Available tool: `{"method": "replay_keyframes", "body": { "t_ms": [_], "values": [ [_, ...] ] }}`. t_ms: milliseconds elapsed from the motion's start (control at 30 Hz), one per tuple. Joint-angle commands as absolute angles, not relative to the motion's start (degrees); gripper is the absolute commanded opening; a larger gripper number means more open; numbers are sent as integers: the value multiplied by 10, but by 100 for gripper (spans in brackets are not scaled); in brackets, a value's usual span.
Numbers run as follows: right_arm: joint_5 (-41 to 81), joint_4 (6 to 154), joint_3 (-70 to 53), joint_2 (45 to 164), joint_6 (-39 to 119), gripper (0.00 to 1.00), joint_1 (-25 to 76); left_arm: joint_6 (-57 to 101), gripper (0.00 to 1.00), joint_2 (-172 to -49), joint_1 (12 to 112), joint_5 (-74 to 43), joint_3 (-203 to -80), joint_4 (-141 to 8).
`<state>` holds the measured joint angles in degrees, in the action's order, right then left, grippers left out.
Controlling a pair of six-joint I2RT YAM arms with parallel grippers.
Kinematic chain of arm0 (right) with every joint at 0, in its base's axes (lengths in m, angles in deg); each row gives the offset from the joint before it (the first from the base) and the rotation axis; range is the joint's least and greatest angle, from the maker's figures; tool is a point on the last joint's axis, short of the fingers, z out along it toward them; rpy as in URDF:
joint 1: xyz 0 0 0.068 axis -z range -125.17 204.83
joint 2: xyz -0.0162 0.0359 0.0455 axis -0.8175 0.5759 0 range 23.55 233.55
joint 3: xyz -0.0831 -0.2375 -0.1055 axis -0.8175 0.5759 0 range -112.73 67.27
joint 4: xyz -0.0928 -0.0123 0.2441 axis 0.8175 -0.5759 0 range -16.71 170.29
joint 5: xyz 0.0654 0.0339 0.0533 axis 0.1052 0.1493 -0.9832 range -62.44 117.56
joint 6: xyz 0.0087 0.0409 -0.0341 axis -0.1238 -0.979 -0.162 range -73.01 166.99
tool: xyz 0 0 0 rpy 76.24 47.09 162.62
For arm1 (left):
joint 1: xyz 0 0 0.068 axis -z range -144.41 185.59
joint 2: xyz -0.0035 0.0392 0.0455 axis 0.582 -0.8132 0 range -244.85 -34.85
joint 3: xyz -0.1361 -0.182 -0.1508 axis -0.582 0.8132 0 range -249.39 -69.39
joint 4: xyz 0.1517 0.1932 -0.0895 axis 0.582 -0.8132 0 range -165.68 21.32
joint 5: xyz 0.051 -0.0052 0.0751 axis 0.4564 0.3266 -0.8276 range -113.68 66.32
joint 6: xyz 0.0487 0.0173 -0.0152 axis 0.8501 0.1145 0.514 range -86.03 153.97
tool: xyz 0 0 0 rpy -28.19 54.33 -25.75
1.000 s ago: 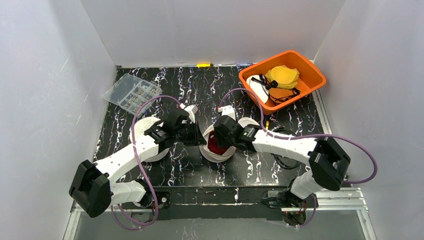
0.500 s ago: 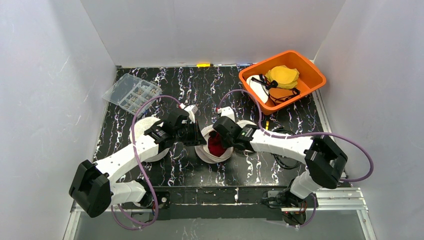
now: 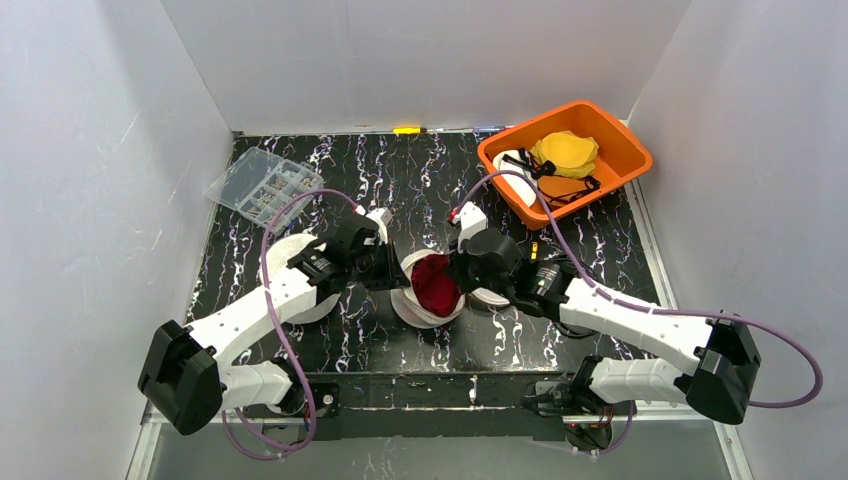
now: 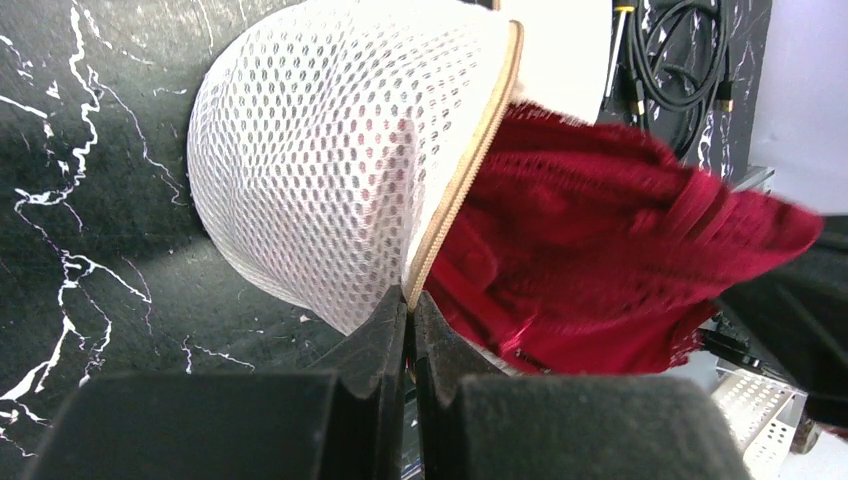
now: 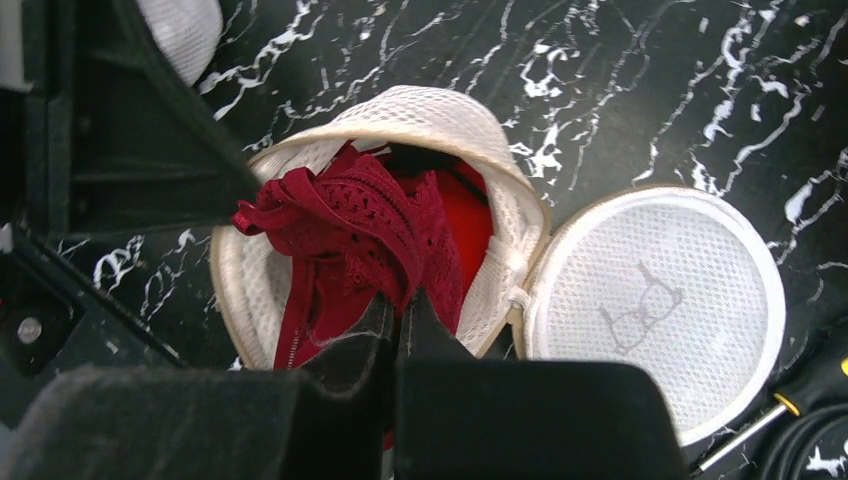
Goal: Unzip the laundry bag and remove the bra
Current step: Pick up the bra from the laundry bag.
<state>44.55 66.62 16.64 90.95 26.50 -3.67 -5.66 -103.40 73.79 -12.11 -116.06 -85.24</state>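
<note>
The white mesh laundry bag (image 3: 412, 300) (image 4: 330, 170) (image 5: 480, 140) lies unzipped at the table's middle, its round lid (image 5: 655, 300) flipped to the right. A dark red lace bra (image 3: 436, 283) (image 4: 610, 260) (image 5: 360, 230) bulges up out of the opening. My left gripper (image 3: 388, 270) (image 4: 410, 300) is shut on the bag's beige zipper rim at its left side. From the right, my right gripper (image 3: 458, 275) (image 5: 396, 300) is shut on a fold of the bra, just above the bag.
An orange bin (image 3: 630, 150) with yellow, white and orange bras stands at the back right. A clear parts box (image 3: 263, 186) lies back left. Another white mesh bag (image 3: 290, 262) sits under the left arm. Black cables (image 3: 572, 325) and a screwdriver (image 5: 760, 430) lie right of the lid.
The right gripper closed on the bra and rose, lifting red fabric out of the bag. The right arm's elbow swung outward. The left gripper kept its hold on the rim.
</note>
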Motion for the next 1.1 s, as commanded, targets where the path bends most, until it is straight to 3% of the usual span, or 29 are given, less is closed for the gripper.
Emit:
{"method": "replay_keyframes", "body": {
  "t_ms": [0,300,633,1067],
  "values": [
    [359,699,168,890,338,1,-37,-58,0,-1037,735,-137,-1199,-868],
    [265,707,146,838,385,1,-37,-55,0,-1049,735,-141,-1206,-875],
    [266,692,93,808,398,1,-36,-55,0,-1048,736,-141,-1199,-881],
    [414,656,26,792,397,1,-37,-56,0,-1036,735,-144,-1198,-889]
  ]
}}
